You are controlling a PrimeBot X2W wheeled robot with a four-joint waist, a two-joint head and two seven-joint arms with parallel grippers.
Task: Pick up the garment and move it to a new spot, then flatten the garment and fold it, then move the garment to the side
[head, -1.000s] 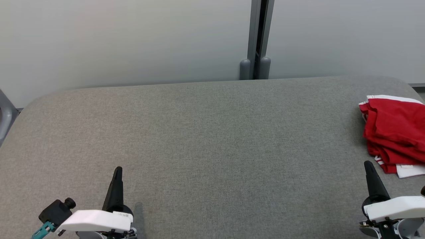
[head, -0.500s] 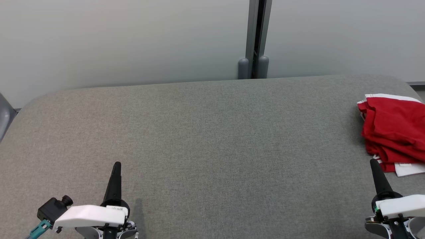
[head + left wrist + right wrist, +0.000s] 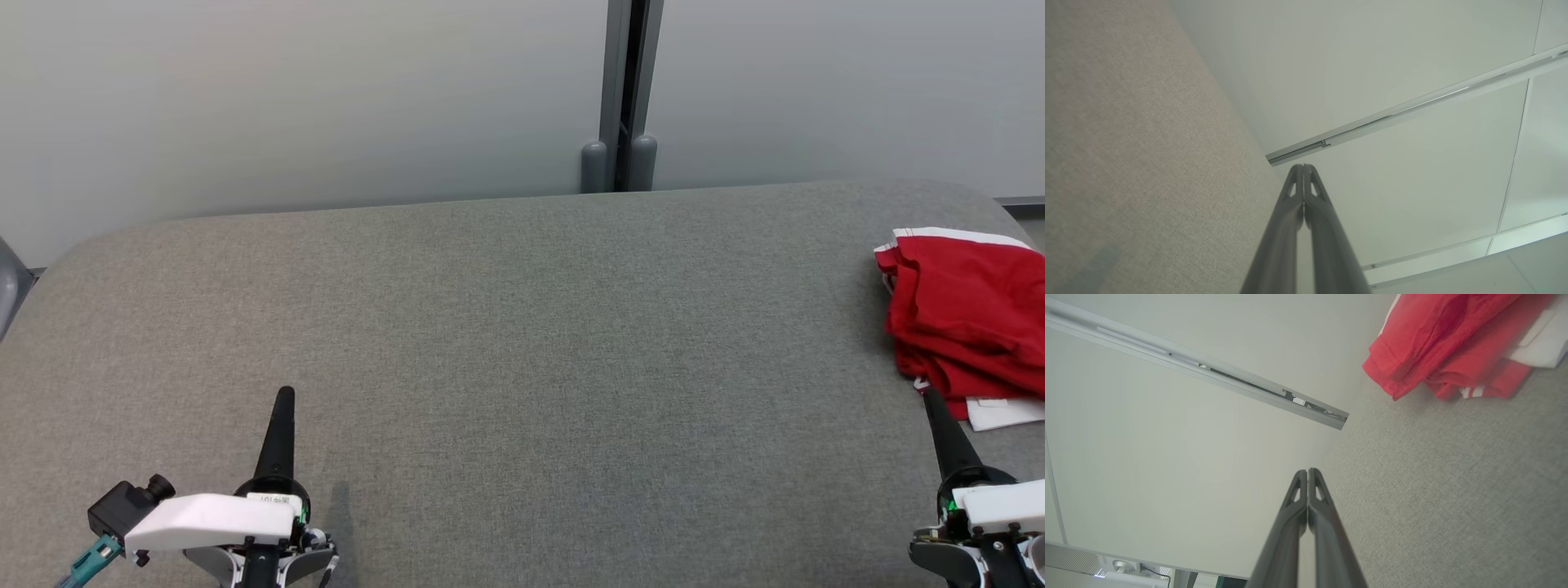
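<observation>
Garment (image 3: pixel 967 314) is lying at the far right end of the grey padded surface (image 3: pixel 522 327), folded in a compact stack. It is red with white trim, and the right edge of the head view is cutting part of it off. A white piece is sticking out at its near edge.

Right gripper (image 3: pixel 928 394) is sitting at the lower right of the head view, with its two dark fingers pressed together and nothing between them. Its tip is pointing up the view and lining up with the garment's near-left corner, just beside the white piece. From this view, contact is looking possible but can't be told.

In the right wrist view, the fingers (image 3: pixel 1290 522) are meeting at the tips and holding nothing. The garment is showing at the upper right of that view, off to the side of where the fingers are pointing. Bare grey fabric is showing between the tips and the cloth, so they are reading as apart there.

Left gripper (image 3: pixel 284 398) is sitting at the lower left, well apart from the garment, with most of the surface lying between them. Its fingers are also closed tight and holding nothing, and in the left wrist view the tips are touching.

A pale wall (image 3: pixel 326 98) with a grey upright post (image 3: pixel 620 90) is running behind the surface.
</observation>
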